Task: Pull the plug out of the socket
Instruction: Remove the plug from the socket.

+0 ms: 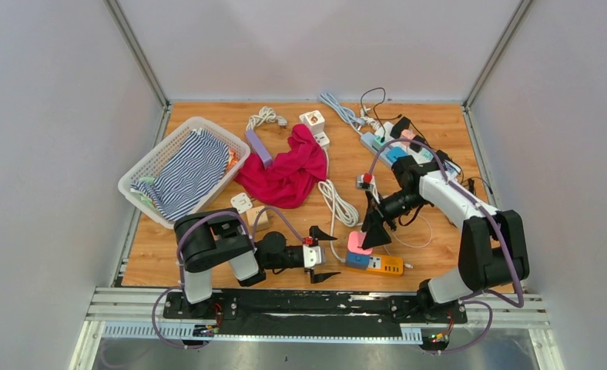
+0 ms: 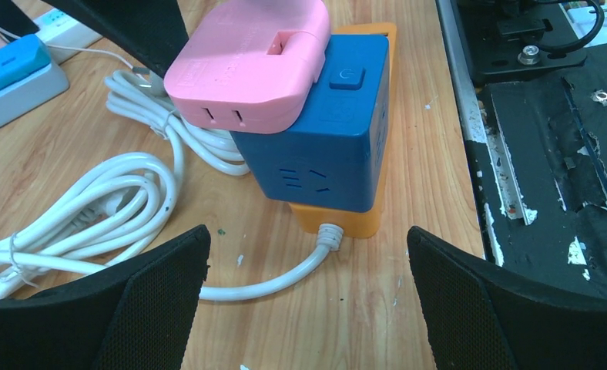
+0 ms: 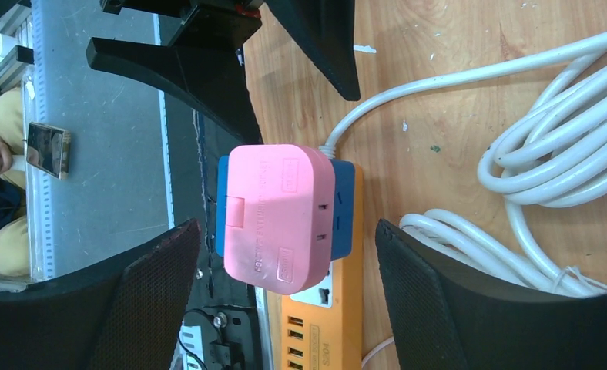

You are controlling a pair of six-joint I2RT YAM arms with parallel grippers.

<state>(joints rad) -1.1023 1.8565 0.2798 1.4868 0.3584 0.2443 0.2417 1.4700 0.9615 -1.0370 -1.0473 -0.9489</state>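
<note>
A white basket (image 1: 155, 151) holding striped cloth (image 1: 191, 171) sits left of a crumpled magenta cloth (image 1: 289, 173) on the wooden table (image 1: 150, 258).

Plastics, wood and cloth, by surface.
Pink plug (image 2: 250, 65): smooth matt plastic. Blue socket (image 2: 323, 154) and orange strip (image 3: 320, 324): smooth, faintly glossy plastic. White cable (image 2: 77, 208) was glossy; table (image 2: 408, 308) was scuffed wood; finger pads (image 2: 162, 308) were matt black, finely dimpled; red cloth (image 1: 289, 173) was soft.

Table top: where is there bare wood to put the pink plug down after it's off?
The wooden table is bare at its near left corner, in front of the white plastic basket. Another bare patch lies between the crumpled red cloth and the pale power strips. Back right is crowded with black cables.
</note>
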